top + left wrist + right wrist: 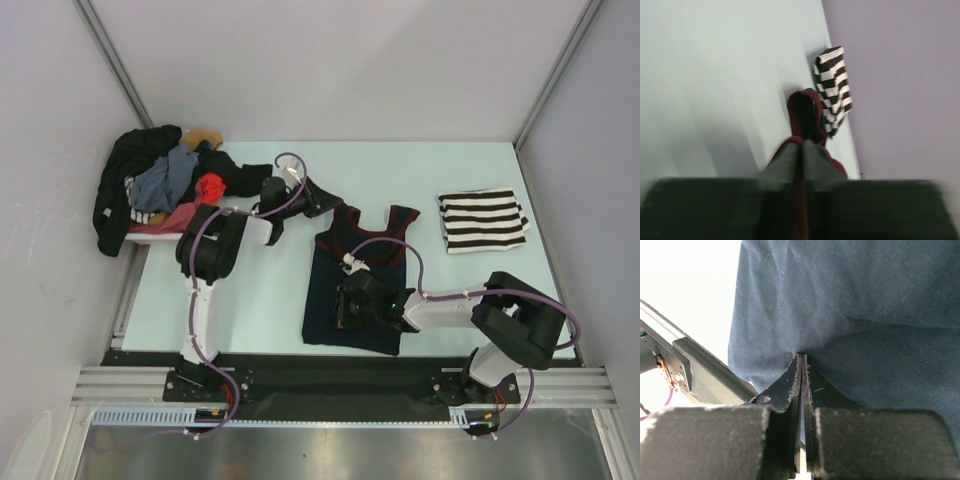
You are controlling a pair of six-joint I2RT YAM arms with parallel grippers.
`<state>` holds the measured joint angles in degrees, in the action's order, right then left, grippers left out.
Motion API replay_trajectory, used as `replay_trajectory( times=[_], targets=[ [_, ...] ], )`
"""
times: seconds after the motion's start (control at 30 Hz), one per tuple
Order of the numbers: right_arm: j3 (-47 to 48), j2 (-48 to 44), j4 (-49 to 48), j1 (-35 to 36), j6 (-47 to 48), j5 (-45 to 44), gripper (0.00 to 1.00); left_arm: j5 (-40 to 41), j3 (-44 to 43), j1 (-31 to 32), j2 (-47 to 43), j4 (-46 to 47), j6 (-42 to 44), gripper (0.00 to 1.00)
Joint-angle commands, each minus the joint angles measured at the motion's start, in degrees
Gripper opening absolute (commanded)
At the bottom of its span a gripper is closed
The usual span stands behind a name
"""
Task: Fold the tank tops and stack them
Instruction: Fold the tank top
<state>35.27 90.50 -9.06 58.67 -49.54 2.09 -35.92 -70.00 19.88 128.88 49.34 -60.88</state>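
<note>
On the table [250, 300] the navy top [365, 270] lies spread flat in the middle, not yet folded, and the striped top [483, 220] sits folded near the far right edge. I judge 1 of 2 done, with stacking left. The left arm reaches to the shoulder, left claw [802, 144] pinched on the red-trimmed strap, while the right arm bends low, right claw [802, 357] clamped on navy cloth near the hem.

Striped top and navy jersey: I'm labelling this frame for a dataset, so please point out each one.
striped top [482, 221], top view, middle of the folded cloth.
navy jersey [324, 275], top view, bare left side of its body.
</note>
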Motion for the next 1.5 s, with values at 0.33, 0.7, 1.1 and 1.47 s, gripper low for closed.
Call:
replay_trajectory(
  times=[0.33, 0.7, 1.1, 1.47],
  targets=[
    [0.76, 3.11, 12.48, 1.0, 2.69, -0.5, 0.01, 23.95, 2.5, -0.63, -23.05, -26.47, 25.72, 0.79],
    [7.71, -11.72, 26.36, -1.72, 6.73, -7.1, 0.37, 37.68, 13.45, 0.86, -43.26, -44.85, 28.89, 0.87],
    [7.8, -23.53, 33.94, -32.28, 16.84, -3.68, 0.79, 39.79, 35.26, 12.46, -64.44, -50.38, 24.85, 0.87],
    [23.34, 1.61, 21.89, -49.09, 17.54, 4.94, 0.87, 44.18, 42.39, 22.04, -73.51, -55.5, 21.51, 0.87]
  ],
)
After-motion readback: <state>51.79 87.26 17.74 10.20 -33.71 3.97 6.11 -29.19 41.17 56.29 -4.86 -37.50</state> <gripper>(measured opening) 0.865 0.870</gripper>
